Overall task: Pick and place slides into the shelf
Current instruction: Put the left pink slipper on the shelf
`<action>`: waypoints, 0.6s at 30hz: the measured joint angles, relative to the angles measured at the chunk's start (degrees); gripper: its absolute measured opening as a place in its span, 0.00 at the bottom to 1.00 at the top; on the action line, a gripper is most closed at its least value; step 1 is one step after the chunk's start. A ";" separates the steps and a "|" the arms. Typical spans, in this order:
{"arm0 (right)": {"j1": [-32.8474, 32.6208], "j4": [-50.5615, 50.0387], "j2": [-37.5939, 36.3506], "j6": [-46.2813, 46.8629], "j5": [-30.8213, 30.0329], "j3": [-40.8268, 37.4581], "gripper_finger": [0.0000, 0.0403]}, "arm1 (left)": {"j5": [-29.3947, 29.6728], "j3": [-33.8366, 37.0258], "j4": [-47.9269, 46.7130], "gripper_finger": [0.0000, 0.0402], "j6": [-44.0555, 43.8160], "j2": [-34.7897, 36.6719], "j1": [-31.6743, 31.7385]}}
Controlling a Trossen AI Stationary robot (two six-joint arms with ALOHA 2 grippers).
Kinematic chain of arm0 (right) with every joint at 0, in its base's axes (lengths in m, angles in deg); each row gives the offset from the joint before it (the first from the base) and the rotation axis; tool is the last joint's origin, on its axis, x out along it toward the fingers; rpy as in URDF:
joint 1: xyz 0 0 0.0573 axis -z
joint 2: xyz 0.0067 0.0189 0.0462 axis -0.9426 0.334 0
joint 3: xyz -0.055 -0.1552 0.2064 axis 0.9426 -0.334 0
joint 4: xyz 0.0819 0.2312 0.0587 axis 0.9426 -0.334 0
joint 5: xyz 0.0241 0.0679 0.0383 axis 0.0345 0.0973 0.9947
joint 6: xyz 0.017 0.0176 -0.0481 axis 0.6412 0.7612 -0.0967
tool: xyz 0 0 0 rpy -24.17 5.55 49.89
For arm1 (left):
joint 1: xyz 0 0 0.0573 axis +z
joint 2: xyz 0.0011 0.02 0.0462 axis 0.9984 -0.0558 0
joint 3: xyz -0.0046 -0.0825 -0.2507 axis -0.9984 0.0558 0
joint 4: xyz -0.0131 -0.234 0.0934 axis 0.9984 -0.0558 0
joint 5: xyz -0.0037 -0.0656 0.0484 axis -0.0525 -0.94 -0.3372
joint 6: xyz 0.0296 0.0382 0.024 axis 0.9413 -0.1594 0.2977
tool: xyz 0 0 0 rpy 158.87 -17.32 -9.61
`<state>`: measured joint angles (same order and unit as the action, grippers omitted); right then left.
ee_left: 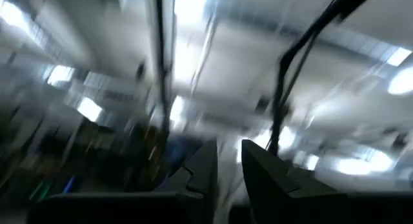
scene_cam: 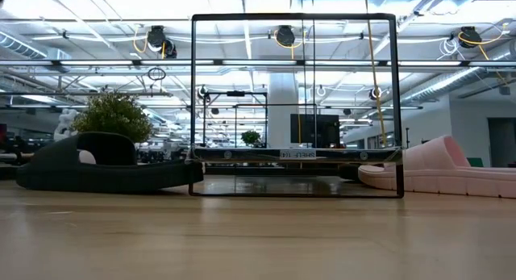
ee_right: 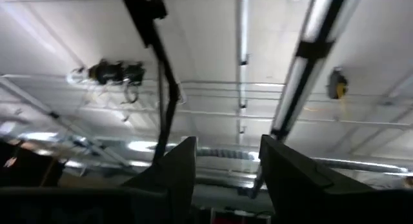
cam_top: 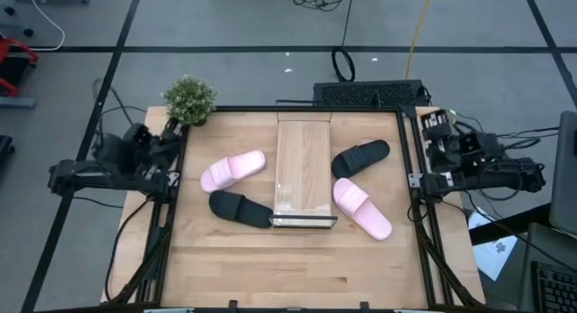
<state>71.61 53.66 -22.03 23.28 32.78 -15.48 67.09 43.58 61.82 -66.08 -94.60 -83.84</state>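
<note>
2 pink slides [cam_top: 233, 170], 2 black slides [cam_top: 240, 208], pale wood shelf [cam_top: 303, 164], green plant [cam_top: 188, 99].

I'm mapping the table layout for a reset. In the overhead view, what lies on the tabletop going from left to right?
Potted plant → pink slide → black slide → shelf → black slide and pink slide, which share about the same span. Left gripper and right gripper wait at the table's side edges.

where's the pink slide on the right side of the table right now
In the high view, that pink slide lies on the table right of the shelf, near its metal-edged end, below the black slide.
</note>
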 joint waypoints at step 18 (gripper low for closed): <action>0.02 -32.35 20.37 -16.09 -19.60 20.98 0.40 | 13.79 -32.50 -93.60 0.03 -39.14 -9.22 0.02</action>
<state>71.64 21.30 -1.66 7.19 13.18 5.50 80.87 11.08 -31.78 -105.22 -103.82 -83.82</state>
